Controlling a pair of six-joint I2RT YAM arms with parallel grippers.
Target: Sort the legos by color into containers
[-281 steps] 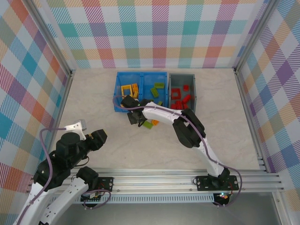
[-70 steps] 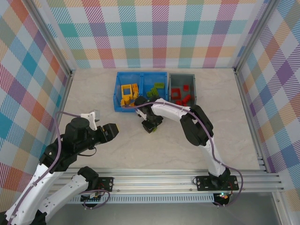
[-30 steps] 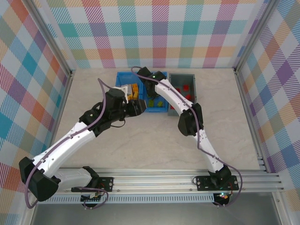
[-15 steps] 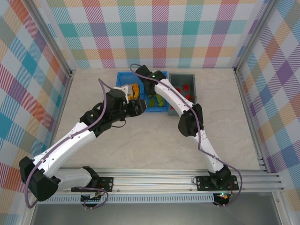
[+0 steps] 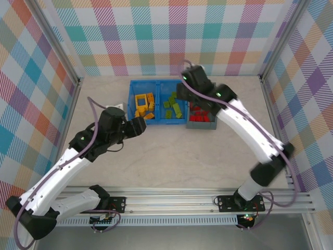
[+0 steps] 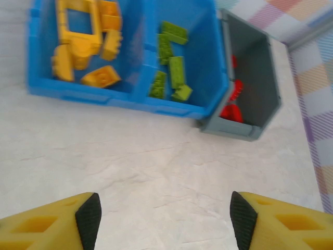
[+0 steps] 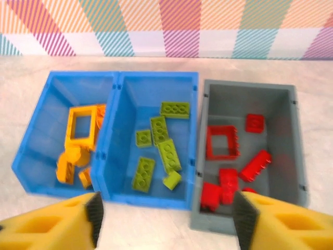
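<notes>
Both hands are up off the bricks right now. The left hand (image 6: 165, 221) is spread wide with nothing between its yellow fingers (image 6: 47, 226). It hangs over bare bench (image 6: 156, 166) on the near side of the blue bin (image 6: 86, 94). The right hand (image 7: 167, 216) is spread and empty too, sitting above the near edge of the bins and looking down into them. From the top camera its arm crosses over part of the grey bin (image 5: 204, 124).

Sorting-wise, the blue bin's left compartment has the yellow and orange bricks (image 7: 70, 169), with the square yellow window frame (image 7: 82, 124) lying flat toward the back. Its right compartment has the lime green bricks (image 7: 167, 153), six or so, scattered flat.

The grey bin sits right up against the blue one's right side. It holds the red bricks (image 7: 229, 179), including a red square frame piece (image 7: 222, 141) and a few blocks bunched at the near end. From the left wrist view the grey bin looks turned a little relative to the blue one. Every brick I can make out is inside a bin.
</notes>
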